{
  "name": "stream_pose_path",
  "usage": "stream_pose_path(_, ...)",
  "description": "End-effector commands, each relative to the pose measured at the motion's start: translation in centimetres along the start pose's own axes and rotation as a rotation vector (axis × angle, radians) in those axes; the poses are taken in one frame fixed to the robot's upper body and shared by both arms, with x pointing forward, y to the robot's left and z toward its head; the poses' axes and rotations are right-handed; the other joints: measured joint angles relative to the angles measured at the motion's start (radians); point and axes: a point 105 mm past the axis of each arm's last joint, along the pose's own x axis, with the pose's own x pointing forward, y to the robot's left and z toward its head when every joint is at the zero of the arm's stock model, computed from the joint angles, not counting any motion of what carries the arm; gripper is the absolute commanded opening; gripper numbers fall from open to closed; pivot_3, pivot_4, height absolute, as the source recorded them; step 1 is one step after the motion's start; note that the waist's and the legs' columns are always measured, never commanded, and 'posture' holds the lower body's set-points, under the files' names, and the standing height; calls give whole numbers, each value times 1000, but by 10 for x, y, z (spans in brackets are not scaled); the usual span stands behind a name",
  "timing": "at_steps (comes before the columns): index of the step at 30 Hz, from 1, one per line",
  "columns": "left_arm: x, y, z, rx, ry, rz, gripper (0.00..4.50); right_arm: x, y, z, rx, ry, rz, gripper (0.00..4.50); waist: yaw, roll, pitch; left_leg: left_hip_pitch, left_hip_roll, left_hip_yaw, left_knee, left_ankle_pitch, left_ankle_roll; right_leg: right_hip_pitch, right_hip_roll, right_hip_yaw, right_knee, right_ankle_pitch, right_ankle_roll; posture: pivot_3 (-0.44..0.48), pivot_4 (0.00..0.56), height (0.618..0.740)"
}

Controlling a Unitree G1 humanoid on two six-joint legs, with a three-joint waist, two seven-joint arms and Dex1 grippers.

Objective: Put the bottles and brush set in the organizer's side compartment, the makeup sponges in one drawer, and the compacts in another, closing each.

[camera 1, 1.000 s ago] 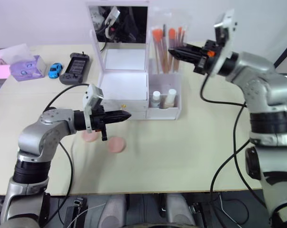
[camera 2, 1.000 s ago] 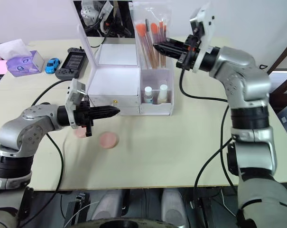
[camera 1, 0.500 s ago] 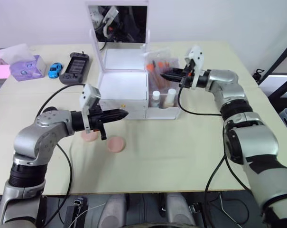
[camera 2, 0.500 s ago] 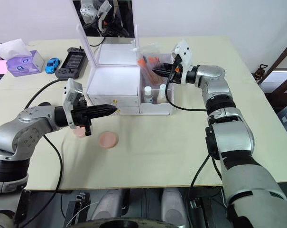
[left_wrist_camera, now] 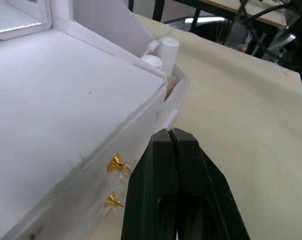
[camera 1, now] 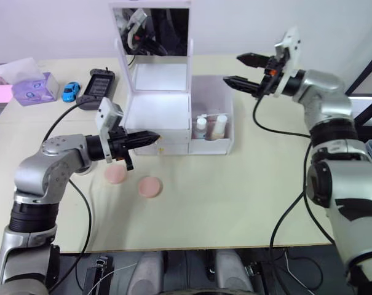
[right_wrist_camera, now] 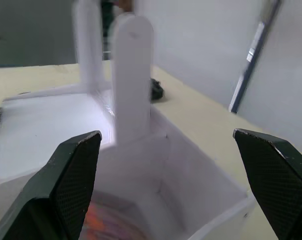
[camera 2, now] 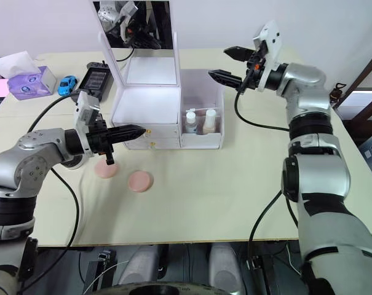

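Beige table (camera 1: 247, 184), white wall behind. Bottles (camera 1: 210, 127) stood in side bin (camera 1: 211, 98) of organizer (camera 1: 158, 110). Right gripper (camera 1: 242, 69) spread wide, empty, above bin. Left gripper (camera 2: 136, 130) pressed closed, aimed at drawer knobs (left_wrist_camera: 116, 164). Sponges (camera 1: 133, 181) left on table near drawers.

It looks like a robotics lab or test room: a plain beige table (camera 1: 235, 203) against a bare white wall (camera 1: 247, 24), loose cables (camera 1: 284, 270) hanging below its front edge, and household props such as a tissue box (camera 1: 32, 83) and toy car (camera 1: 71, 90).
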Motion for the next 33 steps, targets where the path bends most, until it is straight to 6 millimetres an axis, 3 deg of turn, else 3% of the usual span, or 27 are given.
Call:
stream_pose_path(1, -8, 2, 17, 67, -45, 2, 0, -10, 33, 28, -76, 18, 144, 4476, 2, 0, 0, 0, 0, 0, 0, 0, 0, 0, 0, 0, 0, 0, 0, 0, 150, 740)
stream_pose_path(4, -10, 3, 22, 94, -74, -2, 0, -11, 63, 26, -130, 166, 198, 4476, 3, 0, 0, 0, 0, 0, 1, 0, 0, 0, 0, 0, 0, 0, 1, 0, 150, 740)
stream_pose_path(6, -9, 4, 23, 99, -74, -8, 0, -6, 69, 23, -157, 233, 184, 4476, -2, 0, 0, 0, 0, 0, 1, 0, 0, 0, 0, 0, 0, 0, 1, 0, 150, 740)
stream_pose_path(7, -8, 4, 22, 101, -69, -13, 0, -2, 71, 22, -177, 262, 173, 4239, -3, 0, 0, 1, 0, 1, 1, 0, 0, 0, 0, 0, 0, -2, 3, 0, 150, 740)
stream_pose_path(9, -5, 5, 20, 102, -62, -19, 0, 4, 75, 14, -225, 343, 178, 3564, -1, 0, 0, 2, 0, 1, 1, 0, 0, 0, 0, 0, 1, -2, 2, 0, 150, 740)
stream_pose_path(14, 2, 5, 18, 111, -54, -33, 0, 18, 82, -3, -235, 428, 204, 969, 2, 0, 0, 2, 0, 1, 7, 0, 0, 2, 0, 0, 2, -2, -3, 0, 150, 740)
stream_pose_path(16, 2, 5, 17, 116, -50, -31, 0, 22, 75, -8, -255, 462, 179, 38, 2, 0, 0, 0, 0, 1, 8, 0, 0, 2, 0, 0, 2, -2, -3, 0, 150, 740)
stream_pose_path(25, -1, 4, 14, 121, -37, -11, 0, 41, 56, -22, -335, 564, 135, 38, -1, 0, 0, 0, 0, 1, 6, 0, 0, 1, 0, 0, 1, 1, -1, 0, 150, 740)
stream_pose_path(28, -1, 3, 14, 122, -41, -6, 0, 49, 40, -27, -392, 604, 88, 38, -2, 0, 0, 0, 0, 1, 7, 0, 0, 1, 0, 0, 2, 1, -1, 0, 150, 740)
stream_pose_path(33, -4, 5, 14, 124, -44, 17, 0, 57, 26, -20, -451, 581, 51, 38, 0, 0, 0, 0, 0, 1, 7, 0, 0, 1, 0, 0, 2, 1, -2, 0, 150, 740)
